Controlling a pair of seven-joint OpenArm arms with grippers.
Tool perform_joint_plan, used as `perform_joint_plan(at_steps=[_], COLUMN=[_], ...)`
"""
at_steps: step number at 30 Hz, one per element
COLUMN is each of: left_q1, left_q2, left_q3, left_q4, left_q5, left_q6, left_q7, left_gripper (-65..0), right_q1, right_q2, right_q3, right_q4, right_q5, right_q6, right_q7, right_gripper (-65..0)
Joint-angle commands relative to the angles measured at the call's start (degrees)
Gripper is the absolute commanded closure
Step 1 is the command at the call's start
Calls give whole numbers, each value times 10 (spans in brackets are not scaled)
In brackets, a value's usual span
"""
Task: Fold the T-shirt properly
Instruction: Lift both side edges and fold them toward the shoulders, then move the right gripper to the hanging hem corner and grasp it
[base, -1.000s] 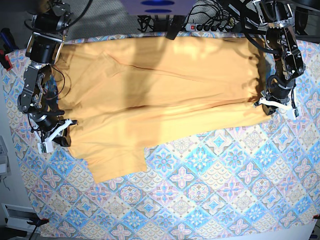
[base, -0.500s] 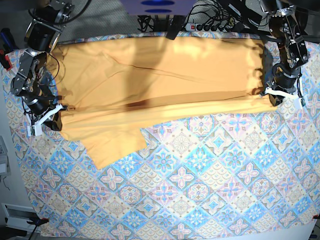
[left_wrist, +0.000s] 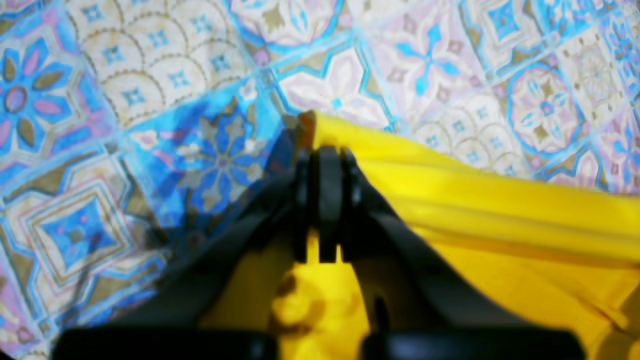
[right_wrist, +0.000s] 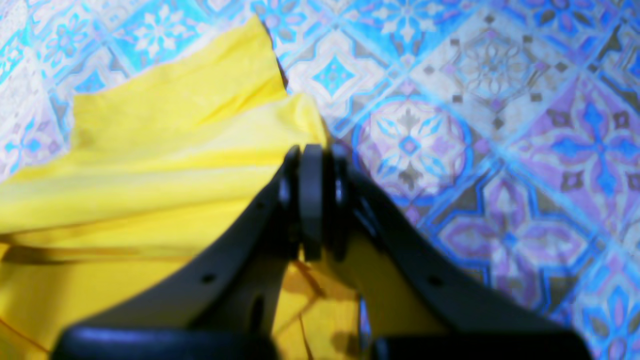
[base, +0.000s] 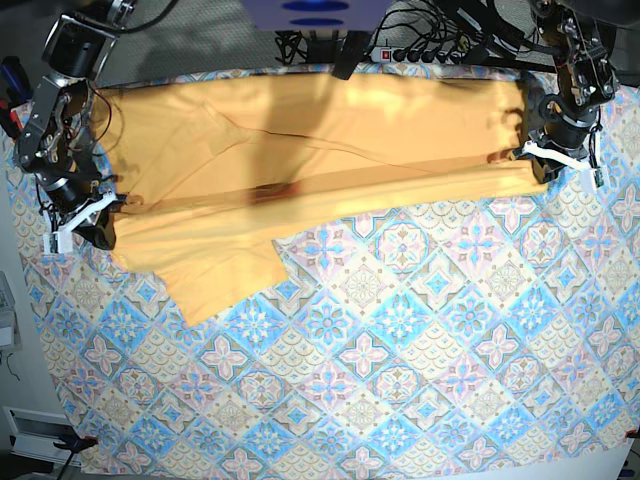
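Both claws carried T-shirt (base: 300, 150) edge further back; left claw (left_wrist: 325, 150) & right claw (right_wrist: 310, 150) clamped on it.

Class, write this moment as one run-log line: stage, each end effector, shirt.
stage: folding underway | left end effector: shut on T-shirt edge | right end effector: shut on T-shirt edge | T-shirt: stretched across tablecloth

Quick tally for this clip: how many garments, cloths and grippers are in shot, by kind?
T-shirt: 1
Tablecloth: 1
Grippers: 2, left gripper and right gripper, both shut on the T-shirt
Total: 4
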Motion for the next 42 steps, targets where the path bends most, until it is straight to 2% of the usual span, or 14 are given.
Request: perform_joint_plan(at_steps=[1,6,11,21,31,33,38,42], left_q1=[4,23,32,33,32,33,33,33], left_q2=[-9,-9,-8,-8,-9,-9,-9,-9], left_q3=[-3,-4,-3,-1,25,25,24,24], left_q4=[12,12,12,6,-56,-56,-56,-55], left_q5=[1,1,1,9,9,9,8,6], left_q6=[-1,-31,-31,-31,-28,-27,-26,-25], left_q7=[-14,-14,-14,-11,-11,-10,-10,-10], left_gripper=[0,0,0,0,0,-32,-157,-199], right_q1=[7,6,3,-9,-9,-9,-9,-9], right_q2=[13,10,10,10,9,9,9,9], right_q3=[3,3,2,2,2,2,-26,-37], right_q4=[7,3,3,2,-2,-2,-2,-2], right_q5=[8,7,6,5,-9,-9,-10,-10], right_q6=[-3,-3,-3,-3,-3,-3,-3,-3], right_q7=[15,14,-12,-12,-12,-12,-12,-12], right_gripper=[-3,-3,-3,-3,-3,-3,-4,-6])
